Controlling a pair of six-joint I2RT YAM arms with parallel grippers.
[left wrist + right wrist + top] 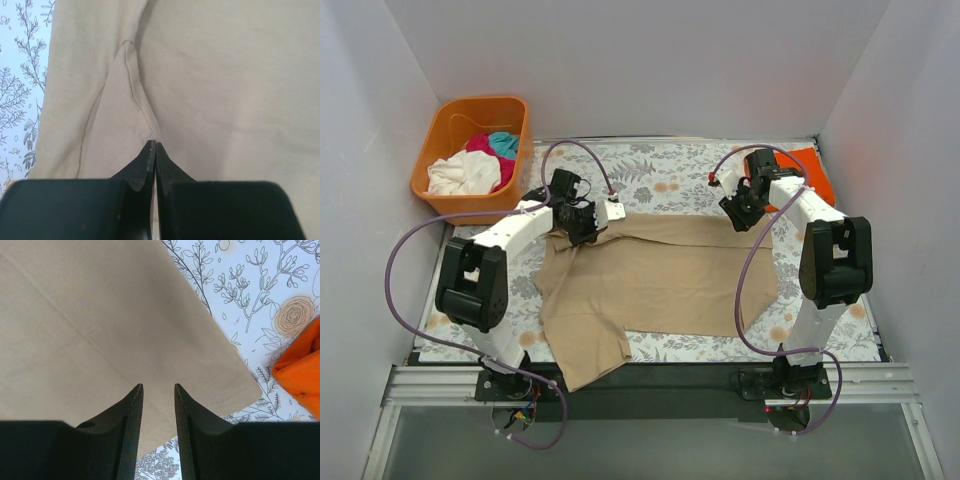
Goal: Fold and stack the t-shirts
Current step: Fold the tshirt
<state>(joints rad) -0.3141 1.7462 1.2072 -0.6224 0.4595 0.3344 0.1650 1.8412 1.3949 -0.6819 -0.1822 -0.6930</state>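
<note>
Flowery cloth [660,180] covers the table, and the big tan shirt [670,275] lies flat in the middle. The left arm [510,232] bends forward to the shirt's far left edge, and the left gripper [152,150] is pinched tight on a fold there. The right arm [810,210] reaches to the shirt's far right corner. The right gripper [158,390] hangs over it, fingers a little apart. An orange shirt [815,170] sits near the table's far right corner.

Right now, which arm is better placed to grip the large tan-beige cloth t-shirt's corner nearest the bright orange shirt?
Right. The right gripper, open, sits over that hem beside the orange shirt; the left gripper is shut on the tan-beige t-shirt at its other end.
</note>
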